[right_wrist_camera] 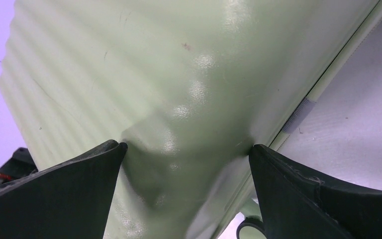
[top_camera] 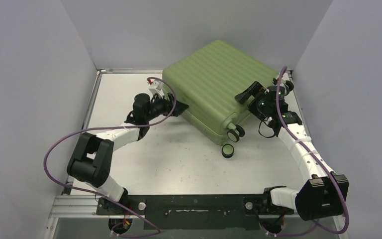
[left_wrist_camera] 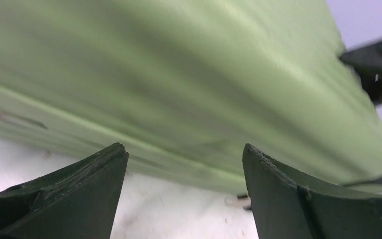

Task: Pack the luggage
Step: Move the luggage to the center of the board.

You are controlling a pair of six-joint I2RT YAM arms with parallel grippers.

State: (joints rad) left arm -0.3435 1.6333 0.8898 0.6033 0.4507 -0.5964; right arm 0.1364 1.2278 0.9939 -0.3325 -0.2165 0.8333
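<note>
My left arm (top_camera: 99,154) reached across the desk (top_camera: 179,169) from the near left, purple cable (top_camera: 54,149) looping beside it. My left fingers (top_camera: 178,107) were at the luggage's left side, well above the desk. They were spread wide, nothing pinched. In the left wrist view both tips framed green shell with a strip of desk below. That view was blurred, so I could not tell if either tip touched the shell.

The luggage (top_camera: 214,79) lay closed at the far middle-right of the desk, ribbed green shell up, its far corner near the back wall. Its near corner carried a black wheel (top_camera: 236,133) with a green hub, pointing toward me. Just in front of that corner another small black wheel with a green centre (top_camera: 228,151) stuck out from the luggage.

My right fingers (top_camera: 246,95) were at the luggage's right side, up on the shell. They were also spread wide, gripping nothing. In the right wrist view the ribbed shell filled the gap between the tips, with the seam line and bare desk at the right. My right arm (top_camera: 303,149) ran back to the near right.
</note>
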